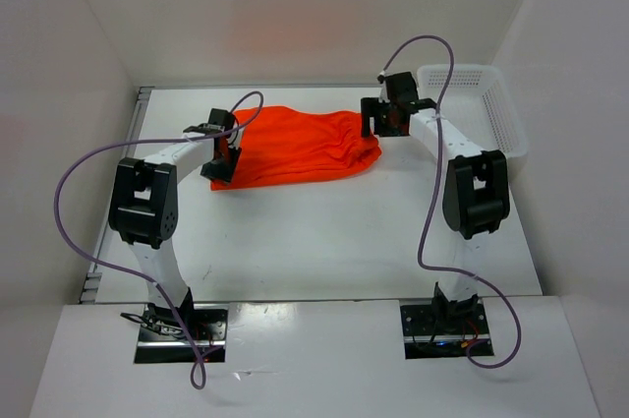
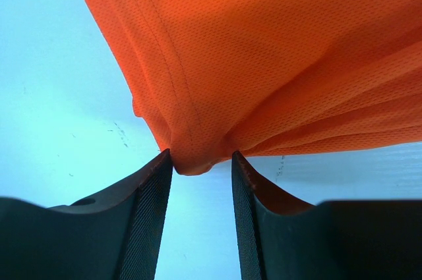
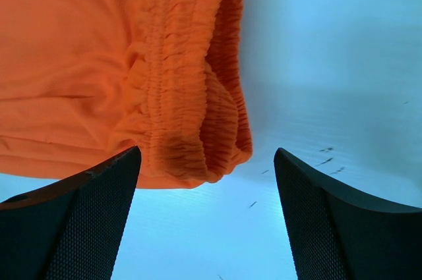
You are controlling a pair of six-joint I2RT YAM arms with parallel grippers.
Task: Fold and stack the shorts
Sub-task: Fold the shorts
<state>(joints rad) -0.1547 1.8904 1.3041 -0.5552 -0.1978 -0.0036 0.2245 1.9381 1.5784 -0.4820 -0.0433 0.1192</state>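
A: Do we find any lettering, label or number to read here?
B: No, we see none that we can read in any of the three views.

white table [image 1: 324,241] | on it: orange shorts [image 1: 305,148]; white basket [image 1: 507,108]

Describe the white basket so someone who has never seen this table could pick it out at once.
Look at the white table and go to its far right corner, past the right tool. The basket stands there, a white plastic tub with perforated walls. The only other loose item is the orange shorts, rumpled cloth toward the back of the table.
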